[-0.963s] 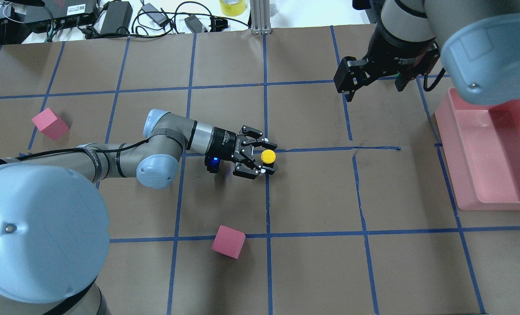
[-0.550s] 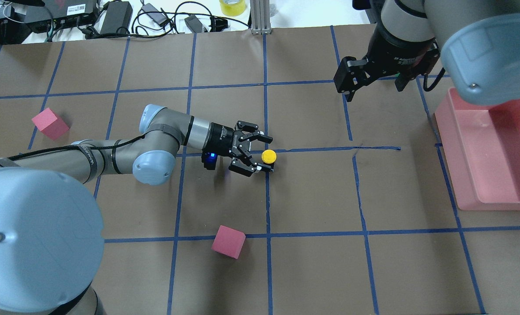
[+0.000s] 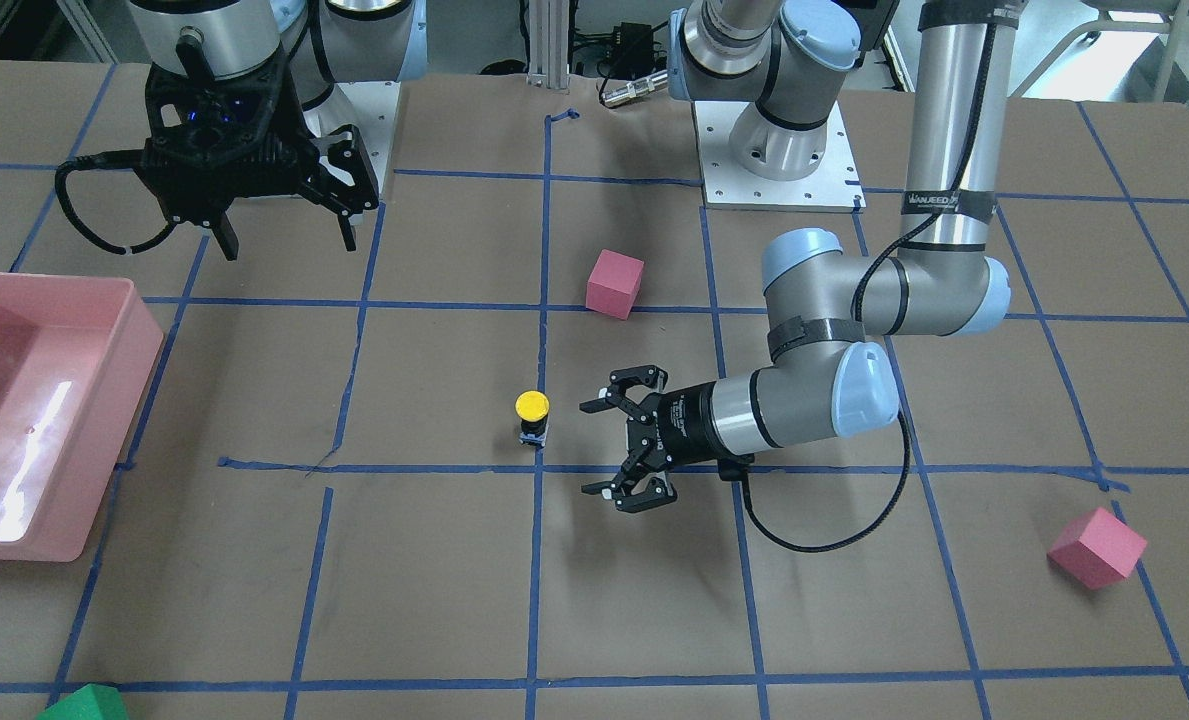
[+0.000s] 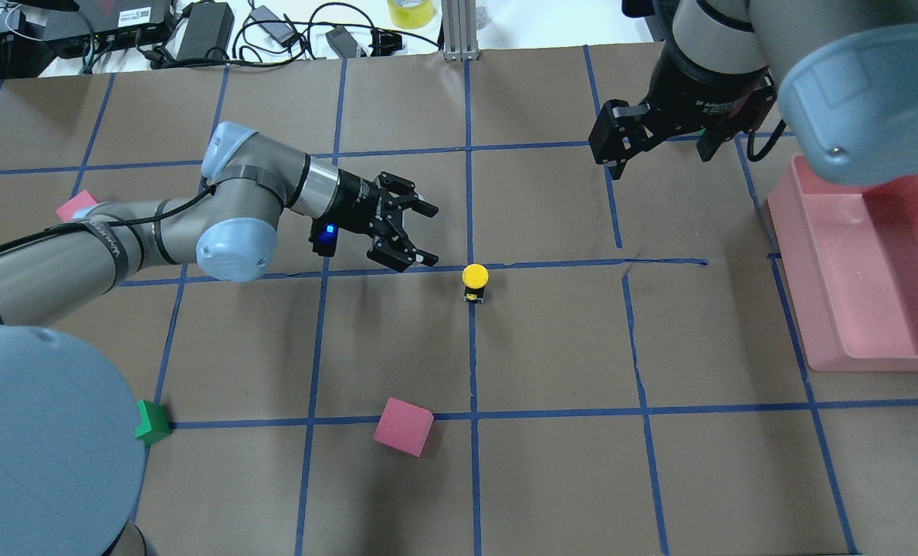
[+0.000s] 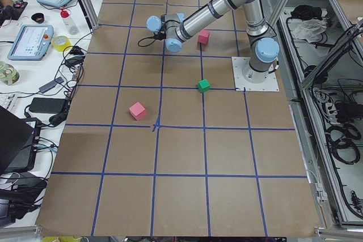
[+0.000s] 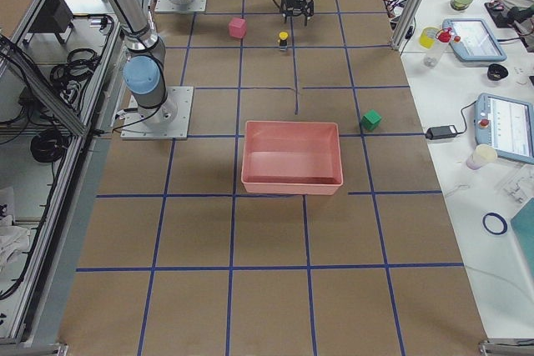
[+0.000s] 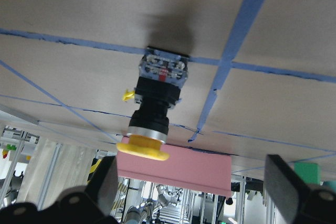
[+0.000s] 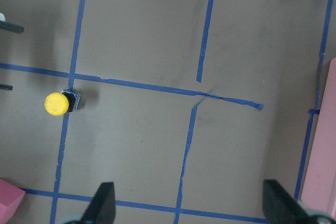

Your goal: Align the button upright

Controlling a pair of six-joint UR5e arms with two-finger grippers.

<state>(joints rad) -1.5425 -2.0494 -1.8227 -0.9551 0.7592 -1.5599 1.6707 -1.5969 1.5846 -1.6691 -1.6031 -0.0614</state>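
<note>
Nearest the robot's base in the overhead view lies 1 pink cube [image 4: 403, 426], well apart from the work. Beyond it the button [image 4: 474, 283] stands at a crossing of 2 blue tape lines on the table [image 4: 551, 347], yellow cap up and base down, so the aligning looks done. What is left, by my judgement, is only for the arm to clear away without nudging it. A little farther off and to the button's left, the left gripper [image 4: 434, 235] hangs with its fingers spread, holding nothing and apart from the button. Farthest, the right gripper [image 4: 659, 158] hovers with its fingers also spread and empty, near the pink bin [image 4: 789, 247]. The overhead view gives mostly the cap. The left wrist view alone shows the button [image 7: 155, 111] from the side, its base flat on the paper and its body square to it. The front-facing view shows the clear gap between button [image 3: 532, 415] and left gripper [image 3: 588, 450].
</note>
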